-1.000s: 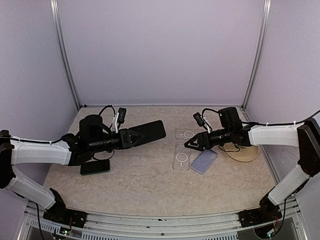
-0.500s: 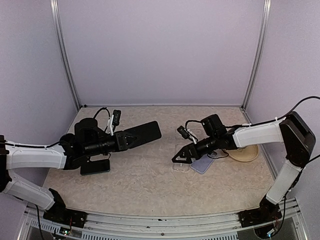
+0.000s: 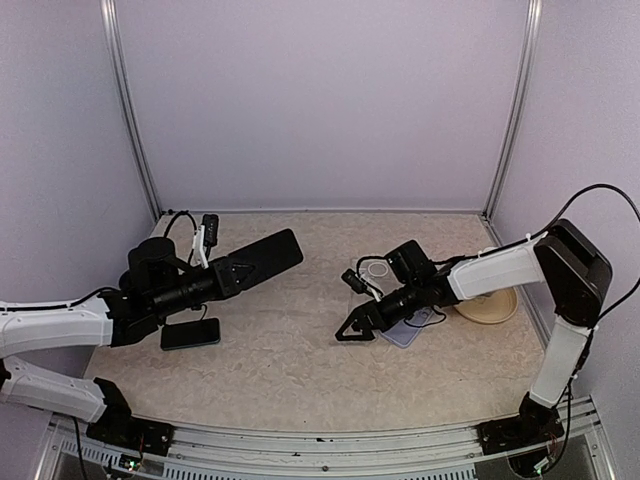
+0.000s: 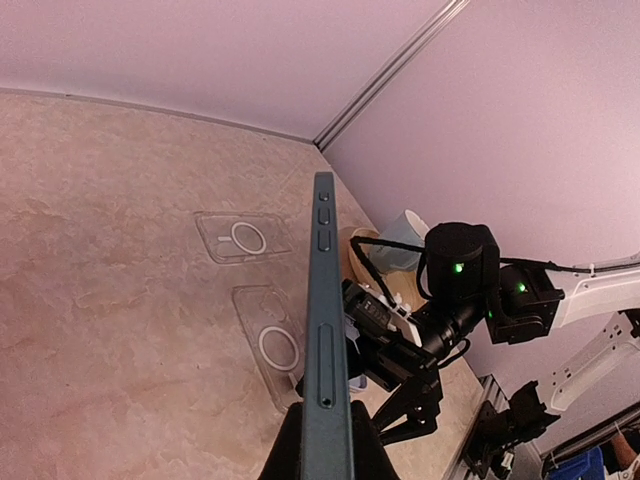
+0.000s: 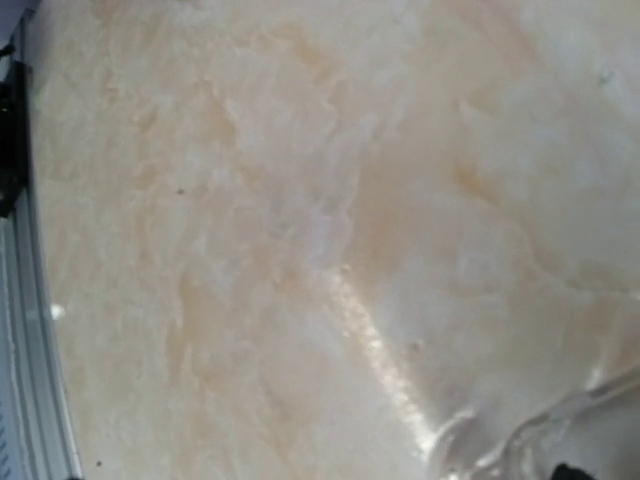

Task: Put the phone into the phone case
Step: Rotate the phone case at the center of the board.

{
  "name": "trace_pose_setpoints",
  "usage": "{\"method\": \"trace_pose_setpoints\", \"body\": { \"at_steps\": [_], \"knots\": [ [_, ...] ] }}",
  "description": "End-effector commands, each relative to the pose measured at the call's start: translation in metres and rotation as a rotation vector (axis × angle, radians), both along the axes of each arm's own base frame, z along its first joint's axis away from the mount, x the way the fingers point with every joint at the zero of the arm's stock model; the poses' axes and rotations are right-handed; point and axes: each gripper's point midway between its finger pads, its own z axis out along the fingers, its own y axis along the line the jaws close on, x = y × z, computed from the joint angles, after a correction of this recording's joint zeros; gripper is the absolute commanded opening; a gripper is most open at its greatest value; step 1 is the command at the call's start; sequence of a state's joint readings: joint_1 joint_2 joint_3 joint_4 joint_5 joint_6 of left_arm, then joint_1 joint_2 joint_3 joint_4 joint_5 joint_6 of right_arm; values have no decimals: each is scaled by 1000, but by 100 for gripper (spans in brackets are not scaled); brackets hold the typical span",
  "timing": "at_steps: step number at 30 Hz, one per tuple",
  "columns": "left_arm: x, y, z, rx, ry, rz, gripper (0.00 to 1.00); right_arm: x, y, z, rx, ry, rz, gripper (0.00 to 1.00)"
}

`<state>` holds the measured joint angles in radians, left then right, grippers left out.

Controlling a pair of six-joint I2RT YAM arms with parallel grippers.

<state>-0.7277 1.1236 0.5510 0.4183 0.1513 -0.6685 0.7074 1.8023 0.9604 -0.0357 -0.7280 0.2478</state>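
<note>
1. My left claw [image 3: 228, 272] is pinching the dark phone [image 3: 258, 257] by one end. It holds the phone raised off the table [image 3: 280, 370], left of centre.
2. My right claw [image 3: 357, 332] is spread wide, low over the table, just beside the nearer clear phone case [image 4: 270, 345].
3. A second clear case [image 3: 377, 269] lies behind it, and a lilac flat piece [image 3: 405, 336] is close by.

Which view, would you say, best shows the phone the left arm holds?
Top external: the phone shows its broad face. Left wrist sees only its thin buttoned edge; right wrist shows none of it.
</note>
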Motion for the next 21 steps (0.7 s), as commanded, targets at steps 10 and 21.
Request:
{"method": "trace_pose_setpoints", "body": {
  "at_steps": [10,21],
  "knots": [
    [5,12,14,-25,-67,55,0,8,13,-14,-60,-5,0,100],
    [6,17,14,-22,-79,78,0,5,21,-24,-95,-13,17,100]
  ]
}}
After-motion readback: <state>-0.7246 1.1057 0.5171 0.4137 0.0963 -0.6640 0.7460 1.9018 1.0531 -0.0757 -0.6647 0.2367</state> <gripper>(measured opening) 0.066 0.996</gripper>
